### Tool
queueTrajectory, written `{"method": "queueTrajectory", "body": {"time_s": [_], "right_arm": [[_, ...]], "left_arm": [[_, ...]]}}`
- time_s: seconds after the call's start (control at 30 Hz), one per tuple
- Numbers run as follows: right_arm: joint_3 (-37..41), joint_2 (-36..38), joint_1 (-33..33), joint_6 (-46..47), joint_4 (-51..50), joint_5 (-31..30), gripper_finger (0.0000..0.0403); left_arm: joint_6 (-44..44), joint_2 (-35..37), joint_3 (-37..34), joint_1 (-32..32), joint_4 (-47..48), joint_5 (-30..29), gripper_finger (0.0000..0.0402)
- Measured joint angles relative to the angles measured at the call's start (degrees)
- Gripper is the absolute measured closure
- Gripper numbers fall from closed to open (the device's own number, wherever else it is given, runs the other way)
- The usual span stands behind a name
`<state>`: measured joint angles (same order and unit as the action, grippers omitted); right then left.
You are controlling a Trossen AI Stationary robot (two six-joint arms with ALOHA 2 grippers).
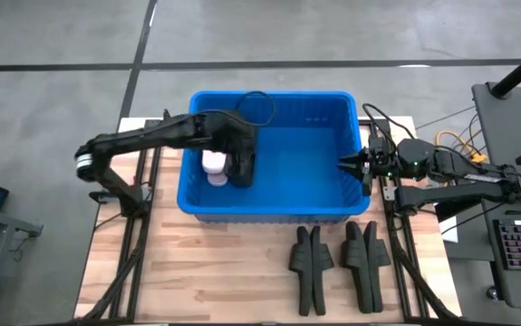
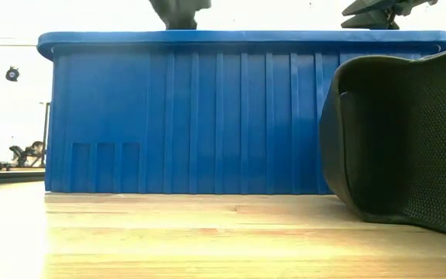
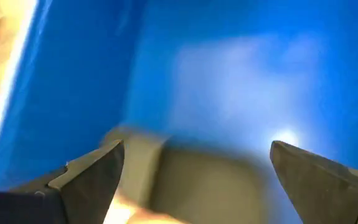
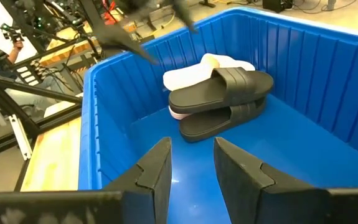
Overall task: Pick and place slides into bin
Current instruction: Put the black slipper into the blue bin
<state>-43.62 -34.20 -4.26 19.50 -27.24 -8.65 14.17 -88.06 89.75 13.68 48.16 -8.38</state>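
The blue bin (image 1: 269,104) stands on the table's far middle; its ribbed wall fills the low view (image 2: 207,116). In its left part lies a pile of slides: a black slide (image 4: 222,87) on top of another black one (image 4: 219,121), with pale pink ones (image 4: 194,74) behind and under them. My left gripper (image 3: 197,168) is open over this pile inside the bin (image 1: 240,167); a dark slide shows blurred below its fingers. My right gripper (image 4: 191,162) is open and empty at the bin's right rim (image 1: 351,166). Two pairs of black slides (image 1: 310,263) (image 1: 364,263) lie on the table near the bin.
One black slide stands close to the low camera at the right (image 2: 409,139). The bin's right half floor (image 1: 305,163) is bare. Bare wood (image 1: 215,272) lies at the table's near left. Cables and equipment (image 1: 514,226) stand beyond the table's right edge.
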Motion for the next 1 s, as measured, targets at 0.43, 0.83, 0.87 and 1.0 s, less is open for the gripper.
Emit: {"method": "queueTrajectory", "body": {"time_s": [0.43,0.83,0.87,1.0], "right_arm": [[0.0,-0.1,0.0,2.5,0.0,-0.4,0.0291],[0.0,-0.1,0.0,3.0,0.0,5.0,0.0291],[0.0,-0.1,0.0,3.0,0.0,6.2,0.0291],[0.0,-0.1,0.0,3.0,0.0,9.3,0.0291]], "left_arm": [[-21.3,4.3,-1.1,-19.1,-31.8,3.1,0.0015],[-36.0,-6.3,-0.6,-32.5,-37.6,-10.4,0.0015],[-38.1,-7.0,-0.6,-33.4,-37.5,-10.5,0.0015],[-45.0,-10.8,-0.8,-37.3,-37.2,-11.7,0.0015]]}}
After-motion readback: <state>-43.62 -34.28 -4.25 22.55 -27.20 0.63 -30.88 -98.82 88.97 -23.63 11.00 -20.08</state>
